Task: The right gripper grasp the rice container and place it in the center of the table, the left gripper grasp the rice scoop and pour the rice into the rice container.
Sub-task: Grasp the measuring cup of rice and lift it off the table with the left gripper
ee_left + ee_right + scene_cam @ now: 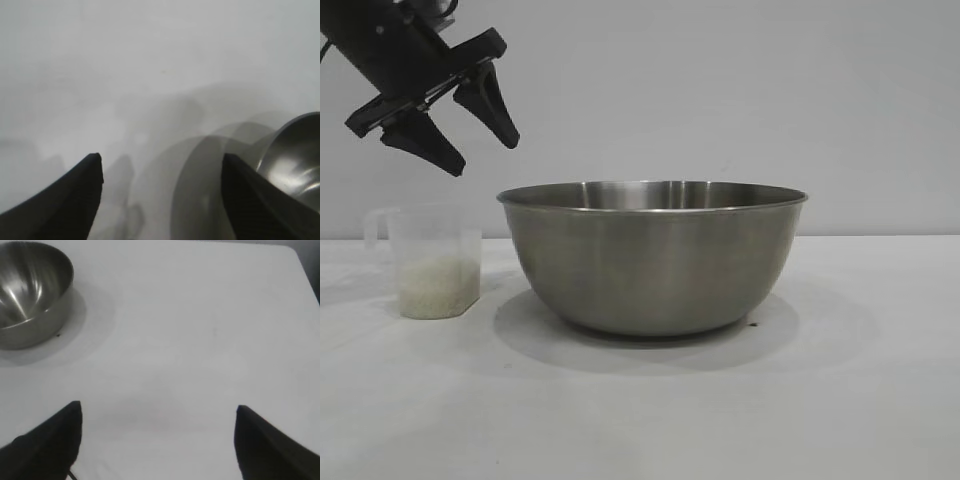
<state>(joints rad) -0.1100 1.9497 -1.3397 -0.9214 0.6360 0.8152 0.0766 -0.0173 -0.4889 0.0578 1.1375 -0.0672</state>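
Steel fills the middle of the exterior view: the rice container sits upright on the white desk. At its nine o'clock, just beside it but apart, stands the rice scoop, holding rice. Above the scoop, at eleven o'clock, hangs the left gripper, jaws spread and empty. The right gripper hovers over bare desk, jaws spread wide, well apart from the container.

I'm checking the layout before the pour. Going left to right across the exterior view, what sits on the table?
Rice scoop holding the rice → rice container. The open left gripper hangs above the scoop.
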